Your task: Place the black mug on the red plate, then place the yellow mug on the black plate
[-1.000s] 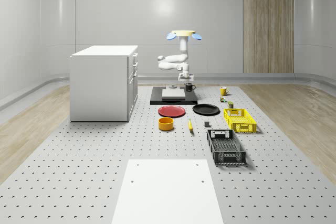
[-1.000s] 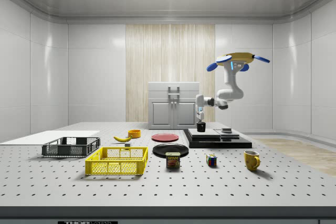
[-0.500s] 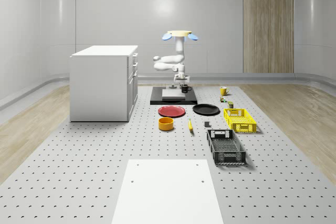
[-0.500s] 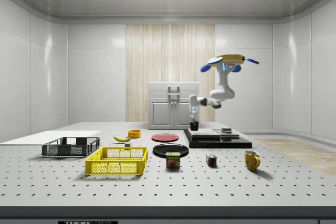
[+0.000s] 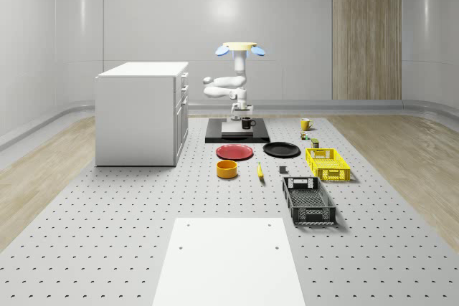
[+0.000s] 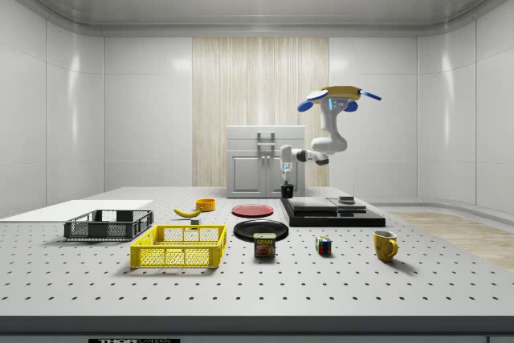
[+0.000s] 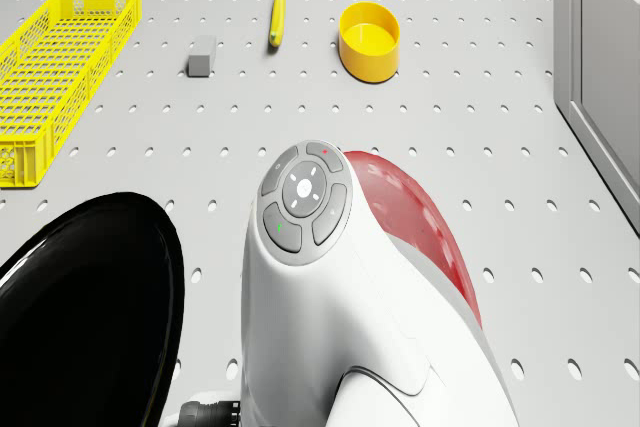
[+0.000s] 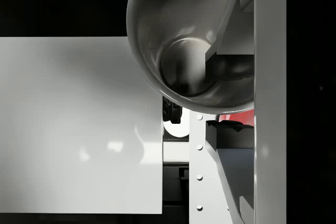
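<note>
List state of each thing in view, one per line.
Drone: hovering over the black platform.
Gripper: shut on black mug, above the platform's edge.
Black mug: held, upright, off the surface.
Yellow mug: upright on the table, untouched.
Red plate: bare.
Black plate: bare.
Yellow bowl: upright.
Yellow crate: upright.
Black crate: upright.

The word "SPAM" is read on the small can (image 6: 264, 245) standing on the table (image 6: 418, 287).
</note>
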